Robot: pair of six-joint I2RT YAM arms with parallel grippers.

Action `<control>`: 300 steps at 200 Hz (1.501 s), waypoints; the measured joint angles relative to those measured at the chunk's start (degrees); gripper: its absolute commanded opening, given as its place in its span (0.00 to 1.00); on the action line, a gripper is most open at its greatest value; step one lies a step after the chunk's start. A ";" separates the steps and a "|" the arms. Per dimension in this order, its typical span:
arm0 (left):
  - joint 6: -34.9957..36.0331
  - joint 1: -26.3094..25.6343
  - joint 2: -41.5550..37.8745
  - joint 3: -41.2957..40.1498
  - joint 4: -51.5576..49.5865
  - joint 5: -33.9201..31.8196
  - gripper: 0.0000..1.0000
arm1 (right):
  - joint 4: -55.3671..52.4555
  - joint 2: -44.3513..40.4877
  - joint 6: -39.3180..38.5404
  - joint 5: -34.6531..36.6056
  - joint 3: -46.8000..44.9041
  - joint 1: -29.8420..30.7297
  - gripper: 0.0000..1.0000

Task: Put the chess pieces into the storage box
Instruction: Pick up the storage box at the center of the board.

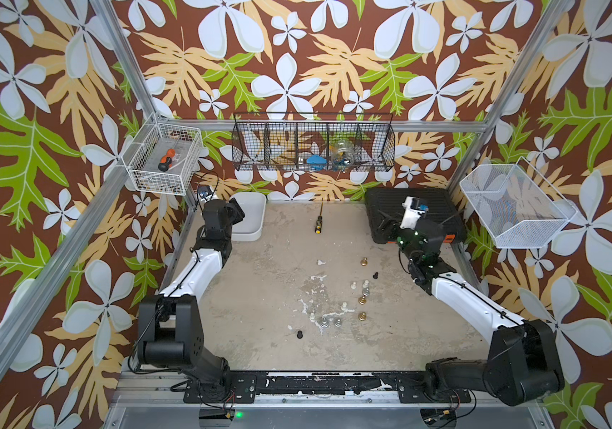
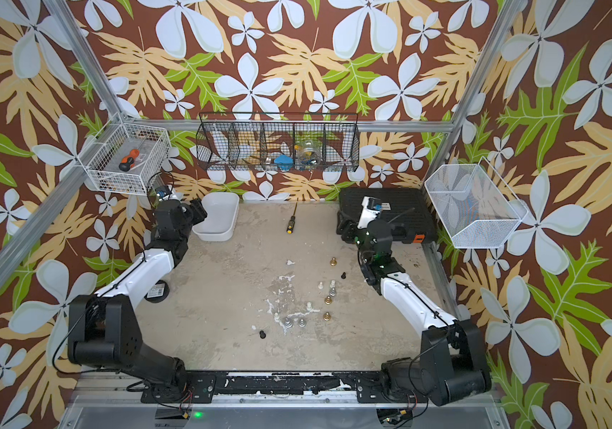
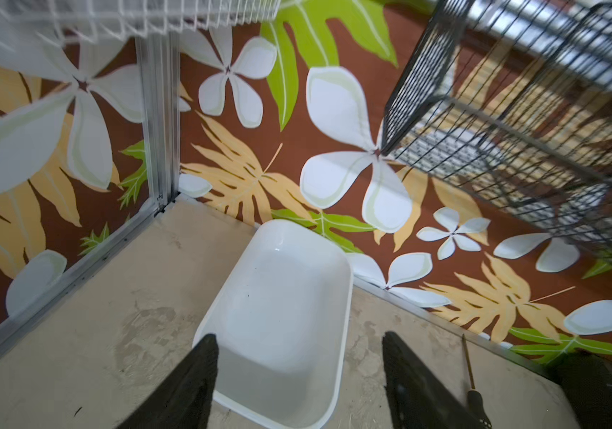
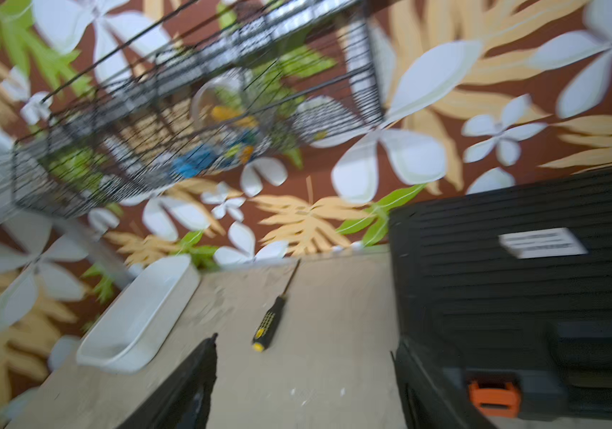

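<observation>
Left pincer (image 3: 299, 336) and right pincer (image 4: 302, 343) are held parted, empty, since chess pieces (image 1: 362, 300) are scattered outside the storage box (image 3: 278, 267).

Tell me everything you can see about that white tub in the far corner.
The storage box is a shallow white rectangular tub, plastic-looking and glossy, with rounded corners and plain walls. It looks empty and sits flat on the tabletop by the back wall, toward the robot's left. The left gripper hangs over its near end, open, apparently not touching it.
</observation>
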 measured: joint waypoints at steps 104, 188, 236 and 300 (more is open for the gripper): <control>5.81 5.92 28.50 26.36 -19.87 3.69 0.70 | -6.71 0.59 -7.06 -8.92 -4.42 12.48 0.74; 13.70 7.48 44.98 48.37 -29.53 6.73 0.61 | 2.03 -1.51 -6.69 -12.24 -11.67 14.25 0.74; 16.81 7.41 49.07 52.76 -33.14 8.09 0.33 | 3.23 -1.66 -6.62 -13.38 -12.02 14.62 0.74; 16.00 7.41 44.74 48.41 -33.51 10.71 0.00 | 3.74 -1.66 -6.60 -13.38 -12.39 14.84 0.74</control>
